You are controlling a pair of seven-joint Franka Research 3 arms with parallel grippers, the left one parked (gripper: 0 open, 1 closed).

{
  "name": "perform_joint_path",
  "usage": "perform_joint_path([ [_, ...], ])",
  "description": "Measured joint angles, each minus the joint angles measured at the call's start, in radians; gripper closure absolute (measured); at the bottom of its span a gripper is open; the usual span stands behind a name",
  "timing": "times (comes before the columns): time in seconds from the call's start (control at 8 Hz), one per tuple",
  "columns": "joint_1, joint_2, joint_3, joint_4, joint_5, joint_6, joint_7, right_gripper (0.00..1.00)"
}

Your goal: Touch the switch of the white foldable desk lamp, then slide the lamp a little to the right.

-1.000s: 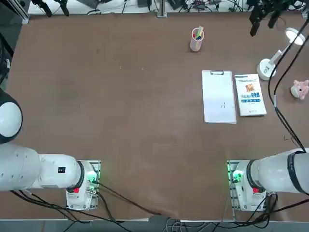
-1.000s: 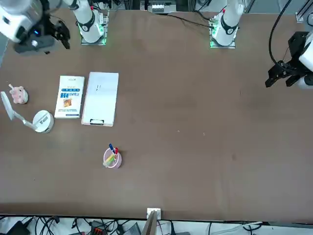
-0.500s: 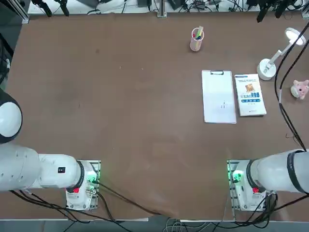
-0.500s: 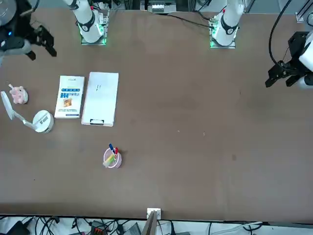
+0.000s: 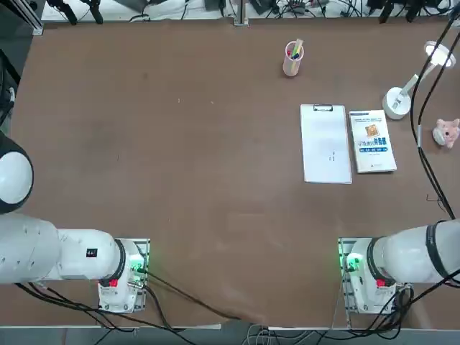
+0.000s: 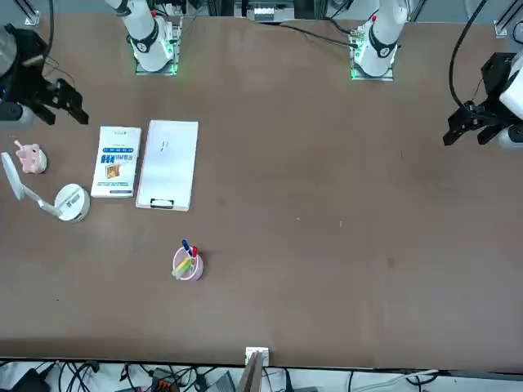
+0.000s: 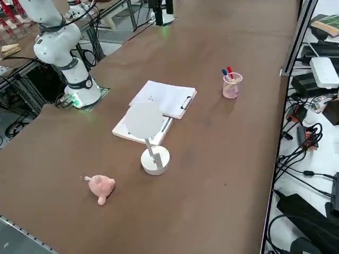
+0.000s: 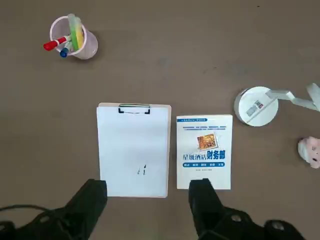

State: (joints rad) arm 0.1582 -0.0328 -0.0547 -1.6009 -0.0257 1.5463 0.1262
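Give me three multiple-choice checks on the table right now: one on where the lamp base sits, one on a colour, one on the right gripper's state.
1. The white foldable desk lamp has its round base nearest which item?
A. the pen cup
B. the booklet
C. the clipboard

2. What colour is the pen cup?
A. pink
B. blue
C. black

3. How is the right gripper now?
A. shut on the lamp
B. shut on the clipboard
C. open, holding nothing

Answers:
1 B: the base sits just beside the booklet, with the clipboard on the booklet's far side.
2 A: the cup is pale pink, with markers inside.
3 C: in the wrist view both fingers stand wide apart, high above the table, with nothing between them.
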Motion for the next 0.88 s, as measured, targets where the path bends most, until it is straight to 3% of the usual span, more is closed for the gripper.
perform_joint_path([
  [0.25,-0.011,-0.005,0.051,0.006,-0.024,-0.023,0.058,0.00],
  [0.88,-0.104,-0.020,0.042,0.005,0.022,-0.061,-0.022,0.00],
])
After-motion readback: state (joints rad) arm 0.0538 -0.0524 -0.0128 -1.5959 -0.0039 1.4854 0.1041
